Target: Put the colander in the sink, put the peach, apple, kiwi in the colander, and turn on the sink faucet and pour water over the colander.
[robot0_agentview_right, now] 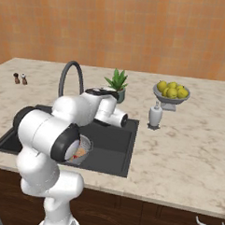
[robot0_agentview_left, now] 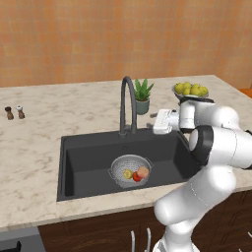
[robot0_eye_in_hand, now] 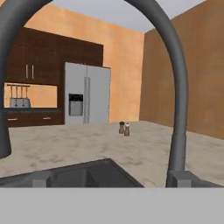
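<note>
My jaws stand fully released, grasping nothing, level with the tall dark grey gooseneck faucet (robot0_agentview_left: 128, 106) and just to its right, pointing at it across the marble counter (robot0_agentview_left: 34, 162). From my hand camera the faucet's arch (robot0_eye_in_hand: 173, 65) loops close overhead, its base at the rim of the matte black rectangular sink (robot0_eye_in_hand: 87, 175). Down in the sink (robot0_agentview_left: 88, 162) sits the small perforated silver colander (robot0_agentview_left: 129, 170), upright, right of the middle. Inside it lie the orange-pink peach (robot0_agentview_left: 142, 172), the bright red apple (robot0_agentview_left: 136, 177) and the tiny yellowish-green kiwi (robot0_agentview_left: 128, 174), all touching. In the right base view my arm covers most of the colander (robot0_agentview_right: 86, 145).
</note>
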